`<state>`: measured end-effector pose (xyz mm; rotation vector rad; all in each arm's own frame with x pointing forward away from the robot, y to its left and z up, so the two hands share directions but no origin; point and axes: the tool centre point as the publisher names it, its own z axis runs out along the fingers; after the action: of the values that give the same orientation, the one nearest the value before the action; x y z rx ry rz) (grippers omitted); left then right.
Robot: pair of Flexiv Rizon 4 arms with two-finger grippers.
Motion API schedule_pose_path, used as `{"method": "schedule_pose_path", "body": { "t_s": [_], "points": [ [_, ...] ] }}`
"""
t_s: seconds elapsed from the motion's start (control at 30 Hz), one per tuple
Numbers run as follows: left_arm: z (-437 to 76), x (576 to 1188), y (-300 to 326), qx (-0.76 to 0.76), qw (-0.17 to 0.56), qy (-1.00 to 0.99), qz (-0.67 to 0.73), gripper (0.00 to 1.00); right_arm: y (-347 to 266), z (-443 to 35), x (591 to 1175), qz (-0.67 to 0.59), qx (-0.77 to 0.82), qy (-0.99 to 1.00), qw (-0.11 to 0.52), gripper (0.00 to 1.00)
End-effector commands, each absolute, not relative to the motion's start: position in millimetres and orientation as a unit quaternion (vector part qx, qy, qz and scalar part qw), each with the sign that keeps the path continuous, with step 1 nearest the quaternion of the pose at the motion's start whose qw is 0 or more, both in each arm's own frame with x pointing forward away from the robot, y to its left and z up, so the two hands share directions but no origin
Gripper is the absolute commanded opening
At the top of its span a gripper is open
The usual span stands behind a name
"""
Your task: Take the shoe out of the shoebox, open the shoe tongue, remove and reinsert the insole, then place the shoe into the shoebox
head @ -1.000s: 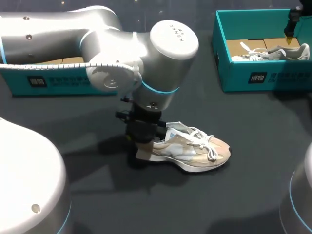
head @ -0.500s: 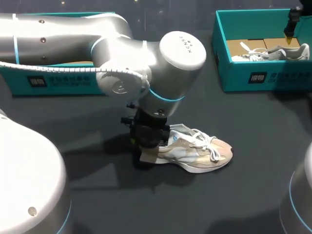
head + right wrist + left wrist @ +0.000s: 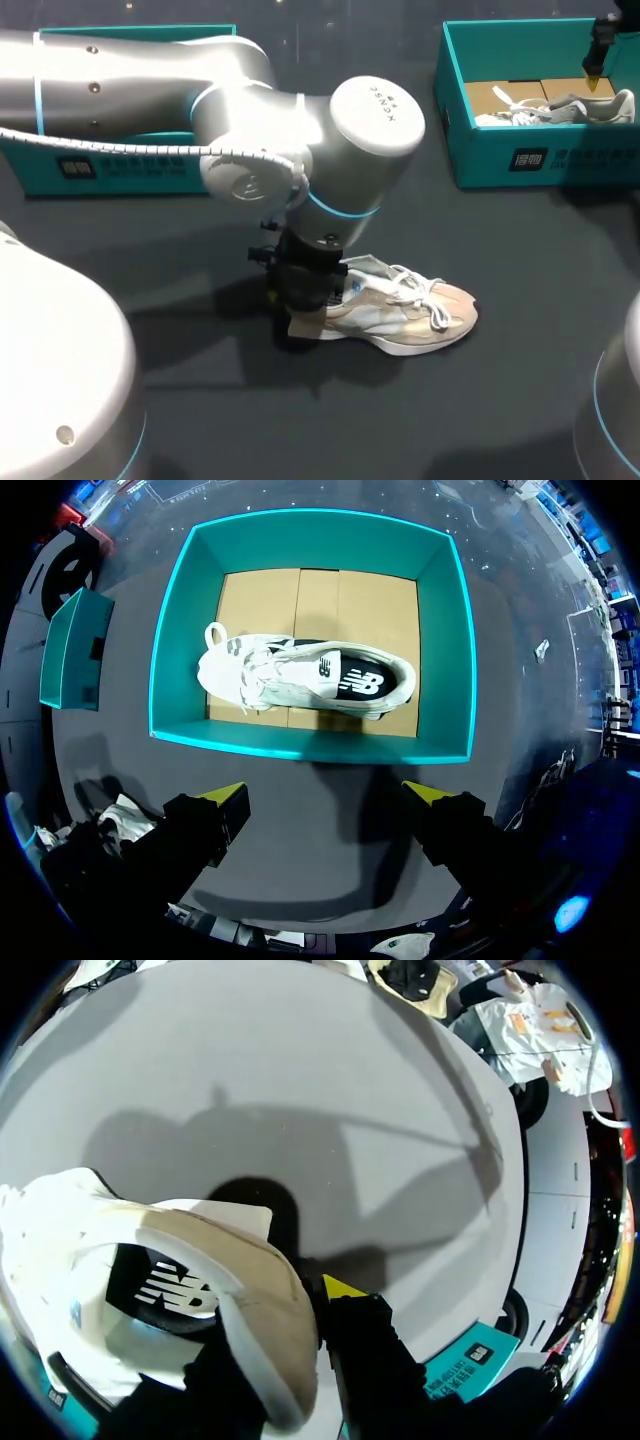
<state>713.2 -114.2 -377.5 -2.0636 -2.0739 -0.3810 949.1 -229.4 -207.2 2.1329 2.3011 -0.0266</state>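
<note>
A beige and white shoe (image 3: 400, 310) lies on its sole in the middle of the dark table, toe to the right. My left gripper (image 3: 308, 305) comes down on its heel. In the left wrist view one finger is inside the shoe and the other, with its yellow tip (image 3: 340, 1286), outside, so the gripper (image 3: 300, 1335) is shut on the beige heel collar (image 3: 262, 1295). The teal shoebox (image 3: 520, 160) stands at the back right with a second white shoe (image 3: 560, 108) in it. My right gripper (image 3: 328, 795) hangs open above that box (image 3: 310, 748) and its shoe (image 3: 300, 675).
A second teal box (image 3: 100, 165) stands at the back left, partly behind my left arm. The right gripper (image 3: 593, 78) shows at the back right corner over the shoebox. Dark tabletop (image 3: 520, 260) lies bare between the shoe and the shoebox.
My left arm has shifted a little to the right and the shoe has slid slightly right with it. The right arm has not moved.
</note>
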Motion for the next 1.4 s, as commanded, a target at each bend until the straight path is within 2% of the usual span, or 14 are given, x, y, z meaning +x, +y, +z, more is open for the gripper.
{"method": "schedule_pose_path", "body": {
  "t_s": [0.03, 0.1, 0.2, 0.33, 0.4, 0.5, 0.53, 0.8, 1.0, 1.4],
  "points": [
    [-383, 713, -114, -0.699, 0.093, -0.698, -0.125, 0.21, -229, -207, 948, -0.008, 0.680, 0.733, 0.003, 1.00],
    [-383, 712, -113, -0.701, 0.091, -0.697, -0.122, 0.23, -229, -207, 948, -0.008, 0.680, 0.733, 0.003, 1.00],
    [-381, 712, -111, -0.704, 0.085, -0.695, -0.117, 0.33, -229, -207, 948, -0.008, 0.680, 0.733, 0.003, 1.00],
    [-374, 711, -109, -0.712, 0.066, -0.691, -0.106, 0.59, -229, -207, 948, -0.008, 0.680, 0.733, 0.003, 1.00],
    [-367, 711, -108, -0.713, 0.056, -0.691, -0.099, 0.69, -229, -207, 948, -0.008, 0.680, 0.733, 0.003, 1.00],
    [-352, 709, -108, -0.722, 0.030, -0.684, -0.100, 0.98, -229, -207, 948, -0.008, 0.680, 0.733, 0.003, 1.00],
    [-346, 709, -108, -0.723, 0.022, -0.684, -0.094, 1.00, -229, -207, 948, -0.008, 0.680, 0.733, 0.003, 1.00],
    [-288, 702, -105, -0.722, -0.026, -0.691, -0.016, 1.00, -229, -207, 948, -0.008, 0.680, 0.733, 0.003, 1.00],
    [-255, 708, -80, -0.629, -0.007, -0.770, 0.107, 1.00, -229, -207, 948, -0.008, 0.680, 0.733, 0.003, 1.00],
    [-252, 707, -74, -0.612, -0.001, -0.783, 0.108, 1.00, -229, -207, 948, -0.008, 0.680, 0.733, 0.003, 1.00]
  ]
}}
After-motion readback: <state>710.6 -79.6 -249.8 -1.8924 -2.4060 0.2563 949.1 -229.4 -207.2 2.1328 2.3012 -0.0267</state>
